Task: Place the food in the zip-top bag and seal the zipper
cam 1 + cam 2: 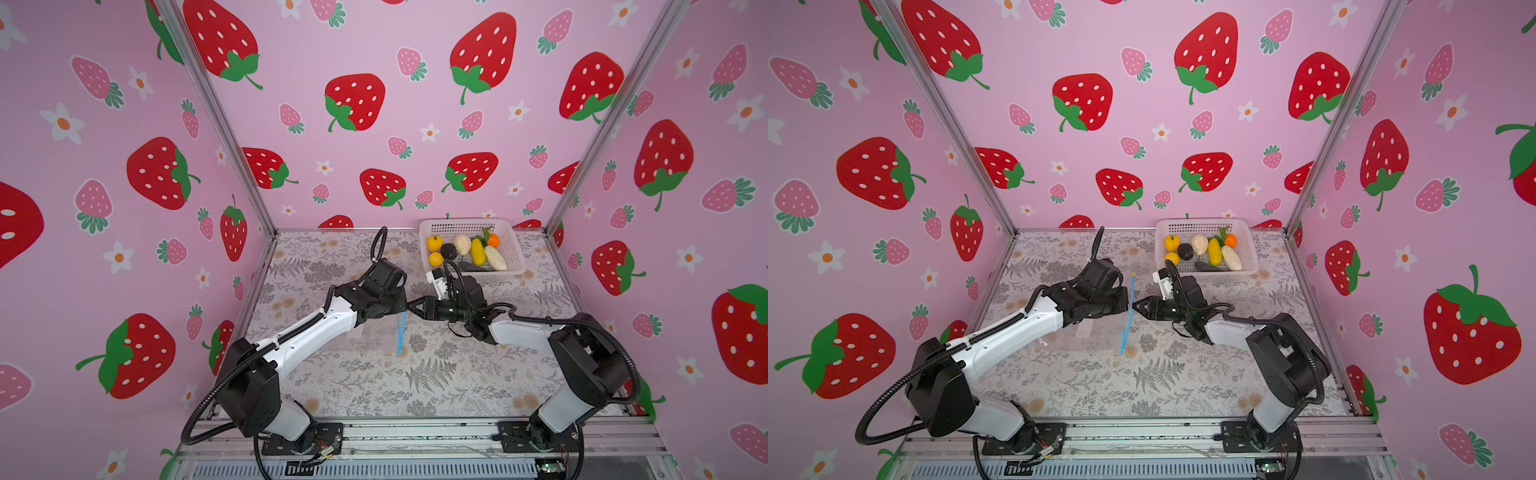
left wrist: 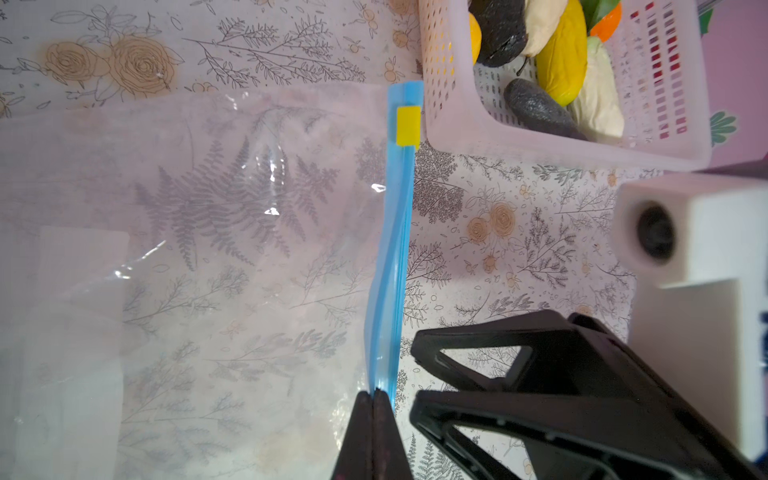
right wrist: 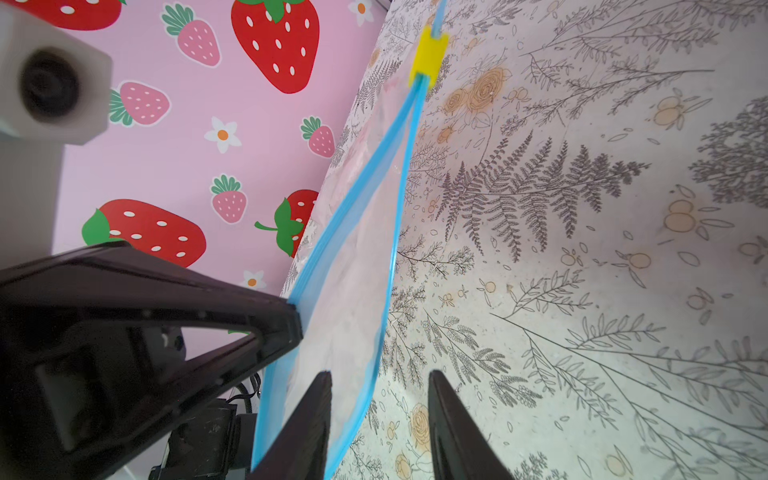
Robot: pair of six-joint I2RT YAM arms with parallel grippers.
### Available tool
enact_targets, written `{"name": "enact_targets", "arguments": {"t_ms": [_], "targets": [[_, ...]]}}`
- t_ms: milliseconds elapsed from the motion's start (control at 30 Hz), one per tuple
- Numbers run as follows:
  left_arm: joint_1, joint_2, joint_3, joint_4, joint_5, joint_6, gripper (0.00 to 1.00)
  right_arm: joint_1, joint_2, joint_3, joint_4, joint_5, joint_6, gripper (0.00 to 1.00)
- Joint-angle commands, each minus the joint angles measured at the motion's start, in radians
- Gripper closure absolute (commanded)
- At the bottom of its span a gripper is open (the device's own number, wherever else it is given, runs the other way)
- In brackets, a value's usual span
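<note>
Two black grippers meet nose to nose in the centre of both top views, right at the mouth of the crinkly transparent plastic zip-top bag point(image 1: 374, 336). It lies on the grey floral-print tabletop point(image 1: 415, 382), just left of centre. Left gripper point(image 2: 375, 399): jaws pressed tight together, pinching the upper lip of the thin light blue zipper point(image 2: 395, 249) and holding it up off the table, so in the right wrist view the mouth gapes as a long slit. Right gripper point(image 3: 379, 374): jaws apart, one finger poking into the opening and its partner outside. The lower blue lip runs between them with nothing clamped, and whether either finger touches it, I can't tell. A small yellow slider point(image 3: 430, 54) sits at the far end of the strip, where the two lips join. Now the food point(image 1: 469, 249): yellow, orange, cream-white and dark grey toy fruits and vegetables plus a green leafy piece. All of it is heaped in the white perforated plastic basket point(image 1: 465, 223), above and right of centre in both top views, close to the zipper's slider end.
</note>
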Motion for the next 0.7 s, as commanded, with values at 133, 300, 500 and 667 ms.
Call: {"name": "enact_targets", "arguments": {"t_ms": [133, 300, 500, 667], "targets": [[-0.014, -0.031, 0.052, -0.05, -0.046, -0.02, 1.0, 0.012, 0.072, 0.056, 0.028, -0.012, 0.014, 0.64], [-0.016, -0.051, 0.053, -0.069, -0.065, -0.017, 1.0, 0.007, 0.1, 0.069, 0.017, -0.012, 0.005, 0.69], [-0.015, -0.077, 0.054, -0.094, -0.07, -0.018, 1.0, -0.006, 0.112, 0.085, -0.014, -0.003, -0.017, 0.7], [-0.015, -0.098, 0.061, -0.109, -0.058, -0.02, 1.0, -0.009, 0.12, 0.103, -0.039, 0.005, -0.032, 0.7]]}}
